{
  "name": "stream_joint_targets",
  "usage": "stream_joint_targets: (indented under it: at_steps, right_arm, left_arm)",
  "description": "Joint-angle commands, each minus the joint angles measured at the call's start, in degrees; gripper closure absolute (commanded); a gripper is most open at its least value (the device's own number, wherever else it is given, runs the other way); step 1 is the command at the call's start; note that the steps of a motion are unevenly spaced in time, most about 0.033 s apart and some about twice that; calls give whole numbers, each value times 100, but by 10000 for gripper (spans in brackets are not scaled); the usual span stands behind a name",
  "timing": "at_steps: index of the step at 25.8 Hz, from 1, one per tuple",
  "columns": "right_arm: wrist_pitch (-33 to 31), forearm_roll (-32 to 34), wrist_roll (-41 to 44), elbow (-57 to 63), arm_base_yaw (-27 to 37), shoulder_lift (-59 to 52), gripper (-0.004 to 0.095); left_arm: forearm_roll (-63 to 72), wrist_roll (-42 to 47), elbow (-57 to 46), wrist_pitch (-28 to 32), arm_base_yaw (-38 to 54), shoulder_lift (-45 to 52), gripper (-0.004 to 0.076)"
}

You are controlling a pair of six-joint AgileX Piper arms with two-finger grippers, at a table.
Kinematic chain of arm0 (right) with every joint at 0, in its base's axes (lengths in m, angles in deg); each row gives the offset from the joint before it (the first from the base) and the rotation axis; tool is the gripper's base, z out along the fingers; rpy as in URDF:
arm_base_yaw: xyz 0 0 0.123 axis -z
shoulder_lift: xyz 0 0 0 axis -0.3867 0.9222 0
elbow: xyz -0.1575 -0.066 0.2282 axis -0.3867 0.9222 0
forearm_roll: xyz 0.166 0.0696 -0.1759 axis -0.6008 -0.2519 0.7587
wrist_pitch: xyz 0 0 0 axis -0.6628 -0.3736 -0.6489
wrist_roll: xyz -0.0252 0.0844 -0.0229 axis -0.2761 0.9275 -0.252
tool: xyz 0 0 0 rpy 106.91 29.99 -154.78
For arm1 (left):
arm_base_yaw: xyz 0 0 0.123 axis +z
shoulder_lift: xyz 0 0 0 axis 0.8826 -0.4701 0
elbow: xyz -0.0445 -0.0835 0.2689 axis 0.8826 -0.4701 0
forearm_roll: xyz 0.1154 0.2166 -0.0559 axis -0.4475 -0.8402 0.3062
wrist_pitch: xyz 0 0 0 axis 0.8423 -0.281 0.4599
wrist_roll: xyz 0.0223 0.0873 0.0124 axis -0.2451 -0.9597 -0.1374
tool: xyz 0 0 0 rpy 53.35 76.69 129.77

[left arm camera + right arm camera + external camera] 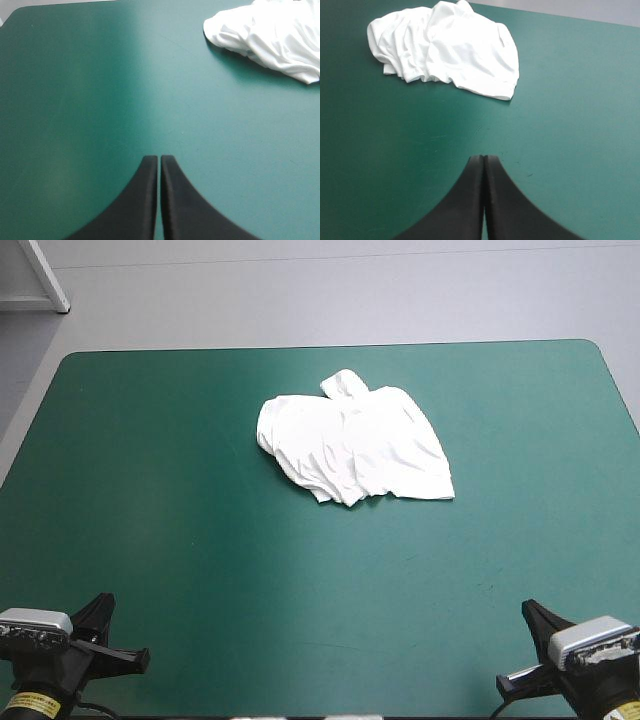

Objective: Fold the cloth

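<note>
1. Condition. The T-shirt [355, 445] lies as a crumpled heap on the teal-green desk [200, 540], beyond the middle toward the far edge. Nothing touches it. My left fingers [156, 162] are pressed together into one pointed arch and hold nothing. My right fingers [484, 160] are in the same state. Both are near the desk's near edge, well apart from the heap.

2. Step in hand, as I judge it: reach the heap and spread it flat. No fold can be made true on a bundle.

3. Method.
- I part both pairs of fingers before I descend, not at the cloth.
- I approach low and from the near side, one arm to each flank of the heap.
- I take a single outer edge on each side. The flank nearer my left arm shows stacked pleats, so a deep bite there probably gathers several layers.
- I lift and draw the two grips apart evenly.

4. Caution. An uneven pull likely drags the heap across the desk instead of opening it.
</note>
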Motion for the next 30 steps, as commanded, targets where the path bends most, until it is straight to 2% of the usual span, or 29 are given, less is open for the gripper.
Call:
stream_joint_targets:
  at_steps: [1, 4, 7, 9, 14, 18, 21, 27, 30]
  right_arm:
    - [539, -245, 1, -327, -17, 601, 873]
    - [669, -493, -68, -730, -17, 1661, 674]
    - [752, -1009, -434, -1135, -17, 2894, 335]
    - [741, -1323, -604, -1469, -17, 3767, 250]
    - [657, -1582, -604, -2111, -17, 5350, 251]
    - [476, -1451, -577, -2743, -148, 6490, 269]
    - [530, -1094, -426, -3200, -489, 7335, 300]
    - [533, 112, 337, -4229, -981, 8655, 304]
    - [533, 183, 448, -4625, -980, 9103, 305]
  left_arm:
    - [31, 48, 116, 431, 0, -83, 705]
    - [31, 48, 116, 431, 0, -83, 705]
    - [31, 48, 116, 431, 0, -83, 705]
    - [31, 48, 116, 431, 0, -83, 705]
    - [31, 48, 116, 431, 0, -83, 705]
    - [31, 48, 116, 431, 0, -83, 705]
    - [31, 48, 116, 431, 0, -83, 705]
    - [31, 48, 116, 431, 0, -83, 705]
    - [31, 48, 116, 431, 0, -83, 705]
